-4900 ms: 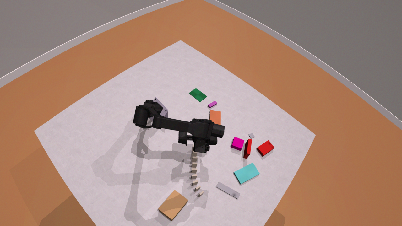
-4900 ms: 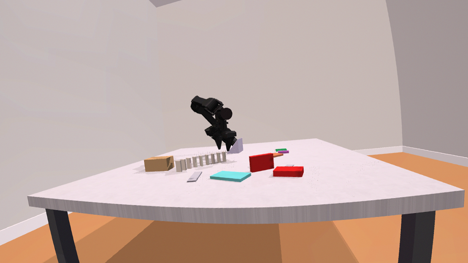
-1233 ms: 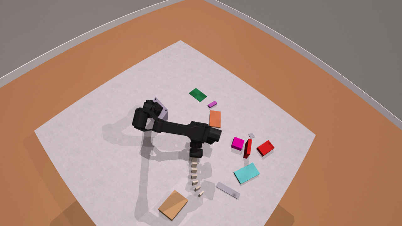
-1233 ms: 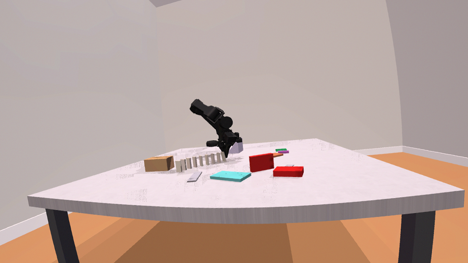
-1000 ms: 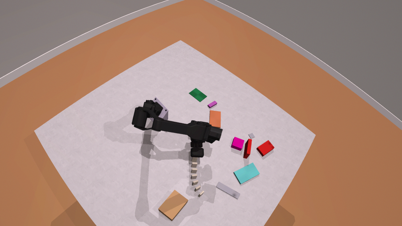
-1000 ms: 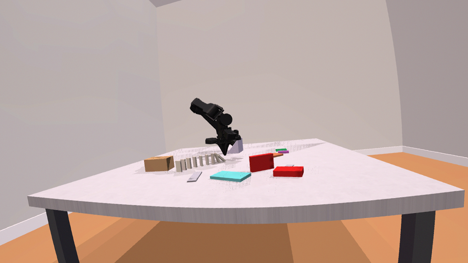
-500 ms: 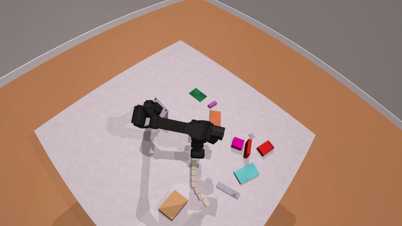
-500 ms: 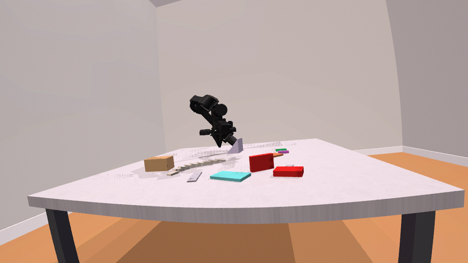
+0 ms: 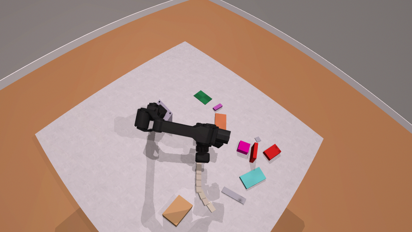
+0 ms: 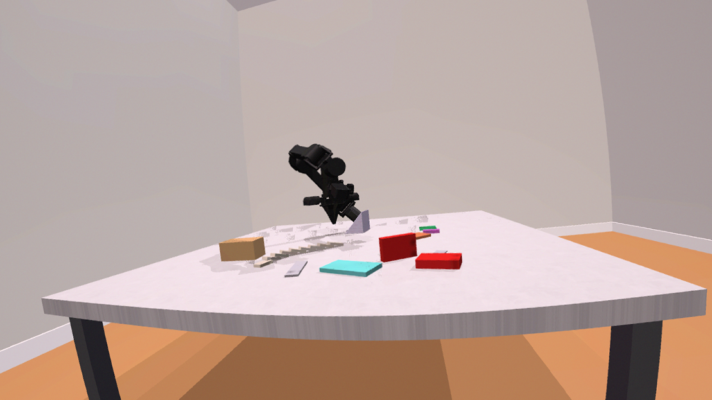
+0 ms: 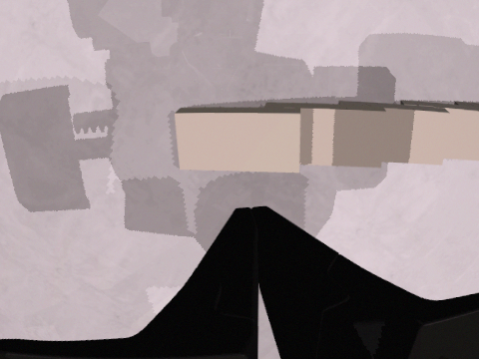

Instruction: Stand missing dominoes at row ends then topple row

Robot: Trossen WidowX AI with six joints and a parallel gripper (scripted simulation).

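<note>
The beige dominoes [image 9: 198, 183] [image 10: 308, 248] [image 11: 237, 142] are all toppled in a curved chain. They overlap one another like shingles, tipped away from the arm's end of the row. The end domino on the far side from the arm [image 9: 211, 207] [image 10: 262, 263] lies flat on the table. No domino that shows stands upright. My gripper [image 11: 250, 222] [image 10: 333, 221] is shut with nothing between its fingertips. It is above the table beside the row's near end, which shows just past the fingertips in the wrist view. In the top view the arm hides the near end and the fingers.
A tan block [image 9: 177, 210] [image 10: 241, 248] is beside the chain's far end. A grey strip [image 9: 233, 195] [image 10: 295, 268], a cyan slab [image 9: 252, 178] [image 10: 350, 267], a magenta block [image 9: 243, 147], an upright red slab [image 9: 253, 152] [image 10: 397, 247] and a red block [image 9: 271, 151] [image 10: 438, 261] lie to one side.
</note>
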